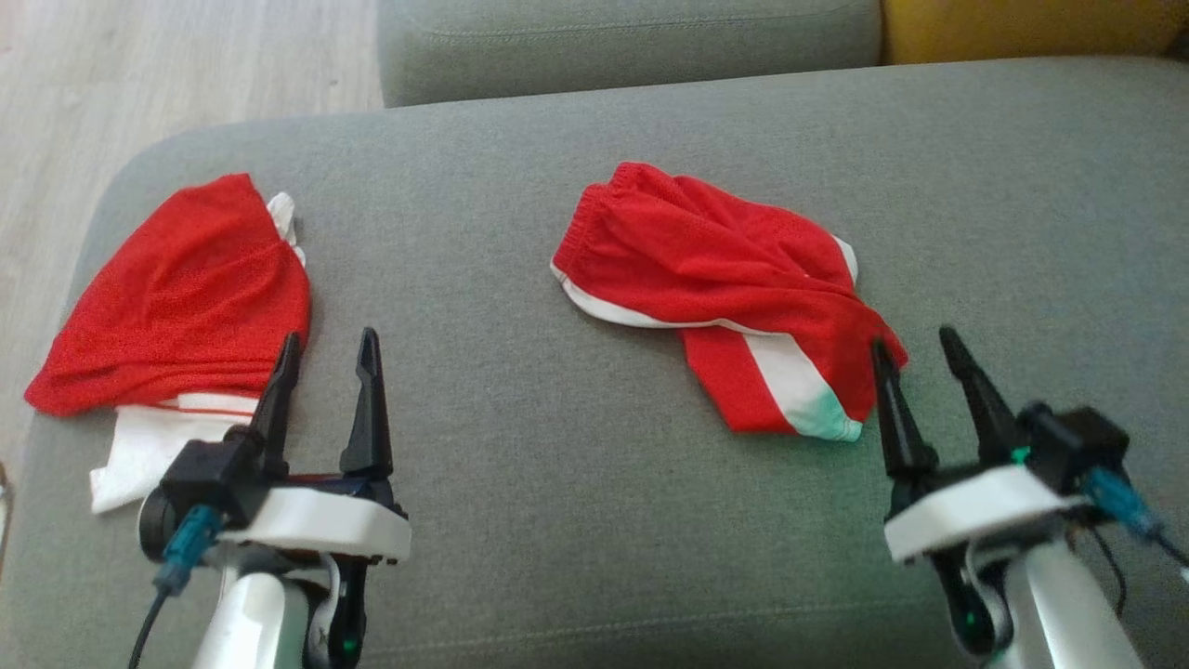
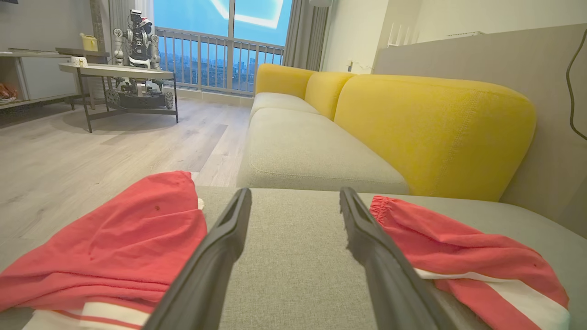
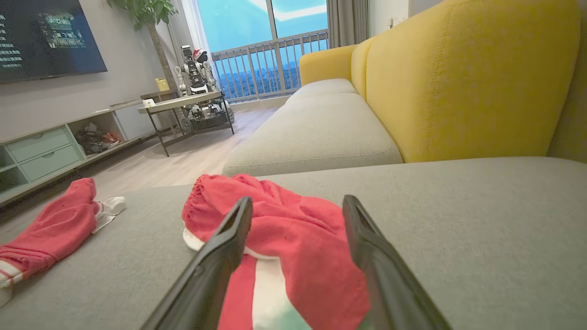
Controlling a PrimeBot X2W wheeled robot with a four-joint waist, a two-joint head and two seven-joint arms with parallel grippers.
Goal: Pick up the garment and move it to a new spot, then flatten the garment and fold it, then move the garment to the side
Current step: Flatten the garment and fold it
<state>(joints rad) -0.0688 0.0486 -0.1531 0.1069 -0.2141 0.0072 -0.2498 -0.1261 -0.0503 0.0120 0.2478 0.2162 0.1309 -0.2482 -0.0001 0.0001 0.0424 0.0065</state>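
garment [image 1: 715, 265]: red shorts with white trim, lying rumpled on the grey cushion [image 1: 576, 465], right of centre in the head view. the gathered waistband is at the far left end, and one leg with a broad white stripe points back toward the robot.
garment lie: not flat. folds run across it and the near leg is twisted under the upper layer.
right gripper [image 1: 910, 336]: fingers apart, nothing clamped. the tips are at the near right corner of the garment. its left fingertip overlaps the red hem in the head view; touching or just above, cannot tell.
right wrist view: red cloth lies beneath and ahead of the two dark fingers and shows in the gap between them.
left gripper [image 1: 331, 334]: fingers apart, empty, over bare cushion just beside the other garment.
other garment [image 1: 186, 297]: red cloth over a white piece with a thin red line, at the left end of the cushion, well apart from the shorts.
beyond the cushion: a second grey seat [image 2: 302, 151], yellow backrests [image 2: 435, 128], pale wood floor [image 1: 139, 74].
room: low table [image 2: 114, 71] with another robot [image 2: 135, 36] behind it, balcony railing [image 2: 220, 59], dark screen [image 3: 46, 36] on the wall, pale green cabinet [image 3: 41, 153].
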